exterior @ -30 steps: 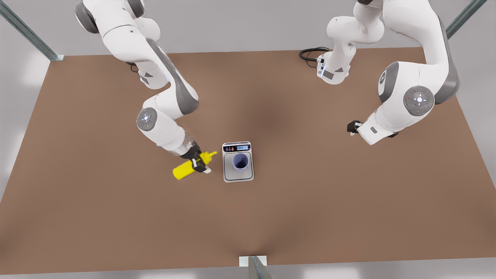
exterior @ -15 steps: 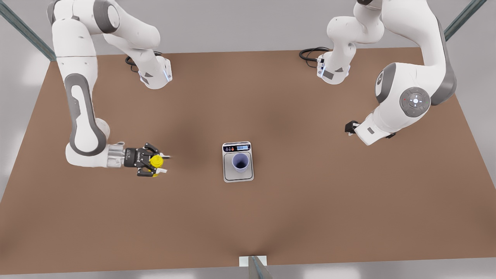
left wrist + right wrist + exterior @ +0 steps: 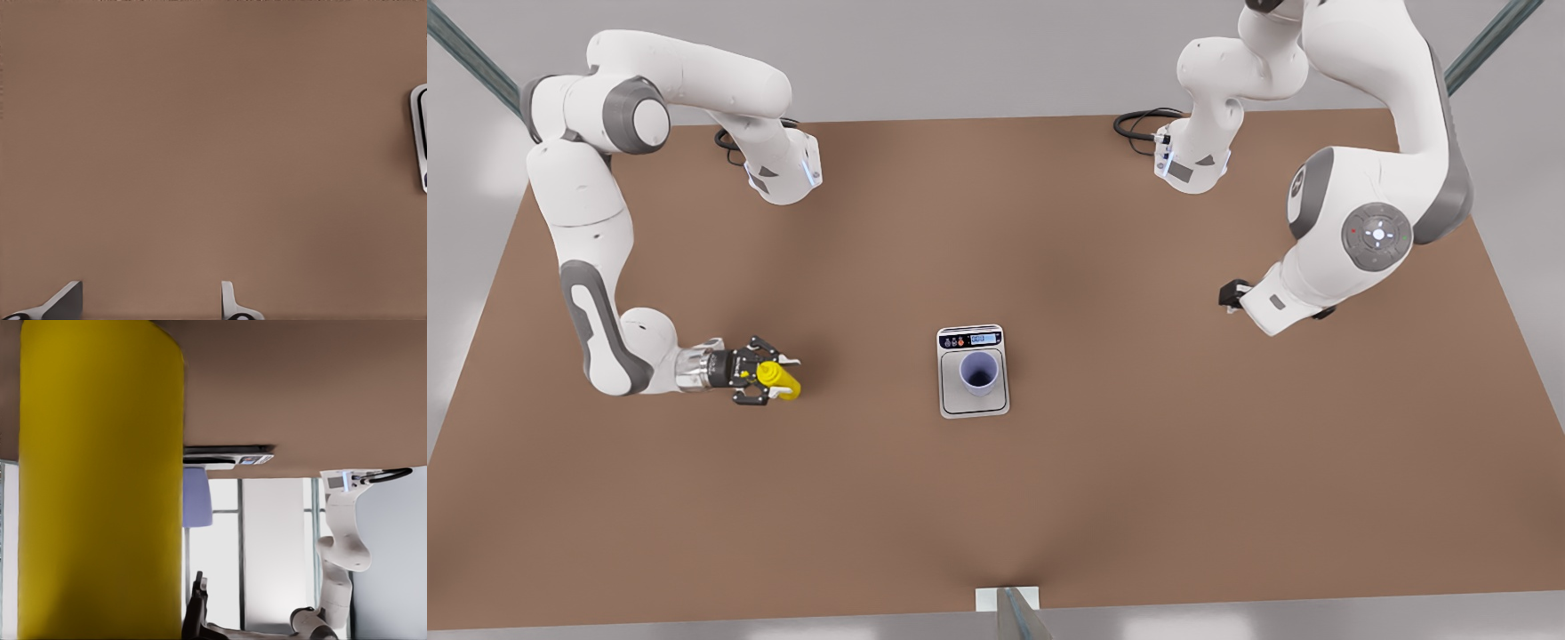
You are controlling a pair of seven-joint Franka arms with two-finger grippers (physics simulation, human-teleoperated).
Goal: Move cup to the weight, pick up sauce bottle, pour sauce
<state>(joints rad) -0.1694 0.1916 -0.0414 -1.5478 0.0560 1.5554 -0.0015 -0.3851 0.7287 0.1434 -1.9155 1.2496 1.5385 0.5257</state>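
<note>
The yellow sauce bottle (image 3: pixel 779 380) is at the front view's left, low over the brown table (image 3: pixel 1138 498), with my right gripper (image 3: pixel 769 380) shut on it from the side. In the right wrist view the bottle's body (image 3: pixel 100 480) looms close. The lavender cup (image 3: pixel 978 372) stands upright on the silver scale, the weight (image 3: pixel 974 407), mid-table; both show far off as the cup (image 3: pixel 197 497) and the weight (image 3: pixel 227 453). My left gripper (image 3: pixel 1232 293) waits at the front view's right, open (image 3: pixel 148 307), with the weight's edge (image 3: pixel 420 137) in sight.
A black cable (image 3: pixel 1143 120) loops by the arm base at the back right. A metal bracket (image 3: pixel 1009 604) sits at the table's near edge. Grey frame rails (image 3: pixel 480 71) cross the back corners. The left arm (image 3: pixel 333 587) shows far off in the right wrist view.
My right arm swung away from the scale toward the front view's left with the sauce bottle, turning it from tipped toward the cup to upright, then lowering it. The left arm barely shifted.
</note>
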